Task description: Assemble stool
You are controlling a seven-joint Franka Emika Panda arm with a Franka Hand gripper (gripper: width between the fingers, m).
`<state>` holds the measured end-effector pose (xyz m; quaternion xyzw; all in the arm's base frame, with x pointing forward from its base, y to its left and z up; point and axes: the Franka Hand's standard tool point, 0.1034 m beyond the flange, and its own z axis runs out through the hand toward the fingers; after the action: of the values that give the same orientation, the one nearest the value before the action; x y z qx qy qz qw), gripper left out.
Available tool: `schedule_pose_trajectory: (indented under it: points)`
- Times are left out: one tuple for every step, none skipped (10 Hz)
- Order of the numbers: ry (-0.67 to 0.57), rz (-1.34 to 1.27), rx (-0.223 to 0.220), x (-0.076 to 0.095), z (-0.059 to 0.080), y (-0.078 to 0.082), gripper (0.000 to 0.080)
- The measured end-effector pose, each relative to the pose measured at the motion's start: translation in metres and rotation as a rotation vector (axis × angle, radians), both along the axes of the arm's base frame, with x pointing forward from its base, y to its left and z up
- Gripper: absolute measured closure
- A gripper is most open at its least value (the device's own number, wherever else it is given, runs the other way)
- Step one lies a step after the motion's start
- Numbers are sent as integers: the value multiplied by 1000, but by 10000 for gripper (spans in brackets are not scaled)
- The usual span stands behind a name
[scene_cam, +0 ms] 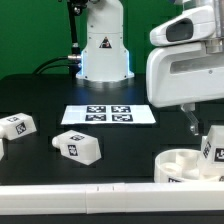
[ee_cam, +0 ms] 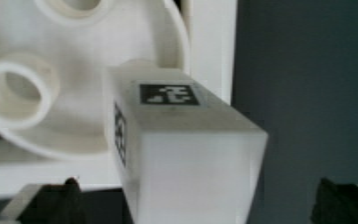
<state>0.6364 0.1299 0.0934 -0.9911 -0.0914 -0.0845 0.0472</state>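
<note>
The round white stool seat (scene_cam: pixel 178 166) lies at the front on the exterior view's right, sockets up; it also shows in the wrist view (ee_cam: pixel 34 95). One white tagged leg (scene_cam: pixel 212 146) stands on the seat's edge. In the wrist view this leg (ee_cam: pixel 185 140) sits between my two dark fingertips (ee_cam: pixel 55 203), with a gap on each side. My gripper (scene_cam: pixel 203 125) is open just above and around the leg, not touching it. Two more tagged legs lie on the black table: one (scene_cam: pixel 78 146) in the middle front, one (scene_cam: pixel 18 125) at the exterior view's left.
The marker board (scene_cam: pixel 110 114) lies mid-table in front of the arm's base (scene_cam: pixel 104 55). A white rail (scene_cam: pixel 90 196) runs along the table's front edge, close to the seat. Part of another white piece (scene_cam: pixel 2 148) shows at the left edge.
</note>
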Motion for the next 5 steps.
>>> schedule_pose_trajectory:
  points:
    - [-6,183,-50,-3,1,6,151]
    - [-3,254,-63,-4,0,6,151]
    - [-5,279,-68,-4,-1,4,151]
    - [-11,349,-80,-4,-1,3,151]
    - [-18,424,-91,-4,-1,2,151]
